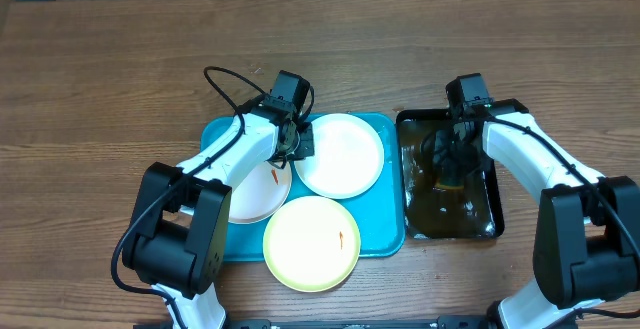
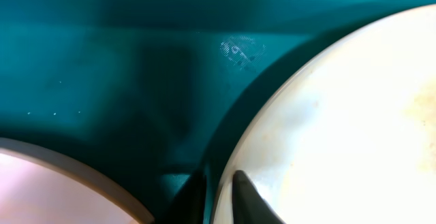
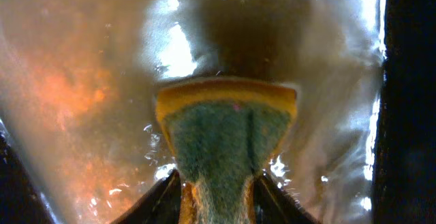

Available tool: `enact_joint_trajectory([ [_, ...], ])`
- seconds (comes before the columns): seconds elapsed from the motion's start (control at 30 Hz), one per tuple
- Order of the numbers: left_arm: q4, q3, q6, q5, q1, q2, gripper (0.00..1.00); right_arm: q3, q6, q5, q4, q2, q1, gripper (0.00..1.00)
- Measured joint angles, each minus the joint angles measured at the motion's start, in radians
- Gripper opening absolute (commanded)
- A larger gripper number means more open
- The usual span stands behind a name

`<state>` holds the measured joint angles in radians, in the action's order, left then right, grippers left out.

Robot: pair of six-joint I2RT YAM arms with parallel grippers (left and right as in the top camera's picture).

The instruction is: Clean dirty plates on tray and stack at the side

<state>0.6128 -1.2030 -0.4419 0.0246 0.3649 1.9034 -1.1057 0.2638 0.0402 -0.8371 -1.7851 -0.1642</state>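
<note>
Plates (image 1: 330, 174) (three, two white and one pale yellow) all lie on the turquoise tray (image 1: 388, 231). None is stacked at the side, so I judge the job barely begun. My left gripper (image 1: 297, 145) sits at the rim of the far white plate (image 2: 354, 115), fingers close together with the rim between them, one over the plate and one outside it. Whether they actually pinch it I cannot tell. Left of that gripper and back along its arm lies the other white plate (image 1: 250, 197), smear showing; the yellow plate (image 1: 312, 244), also smeared, lies further back. My right gripper (image 3: 218, 198) is letting go of the sponge (image 3: 228, 139), dipped in brown liquid in the black tray (image 1: 499, 219). All the wiping and stacking is left to do.
</note>
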Motion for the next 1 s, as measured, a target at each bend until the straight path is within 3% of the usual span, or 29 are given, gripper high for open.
enact_joint_trajectory([
  [0.03,0.000,0.000,0.000,0.003,0.000,0.000,0.19,0.000,-0.002,0.001,0.005,0.000,0.000,0.75],
  [0.27,0.009,0.000,0.000,0.009,0.000,0.000,0.21,-0.008,0.029,-0.047,0.010,0.000,0.030,0.79],
  [0.43,0.006,0.005,0.000,0.009,0.000,0.000,0.20,-0.074,0.041,-0.151,0.008,0.000,0.124,0.99],
  [0.6,-0.004,0.024,-0.001,0.012,0.000,0.000,0.15,-0.104,0.045,-0.206,0.012,0.000,0.209,1.00],
  [0.67,-0.008,0.024,-0.001,0.016,0.000,0.000,0.05,-0.104,0.047,-0.212,0.007,0.000,0.235,1.00],
  [1.0,0.021,0.013,0.008,0.103,-0.003,-0.004,0.04,-0.104,0.047,-0.220,0.014,0.000,0.281,1.00],
])
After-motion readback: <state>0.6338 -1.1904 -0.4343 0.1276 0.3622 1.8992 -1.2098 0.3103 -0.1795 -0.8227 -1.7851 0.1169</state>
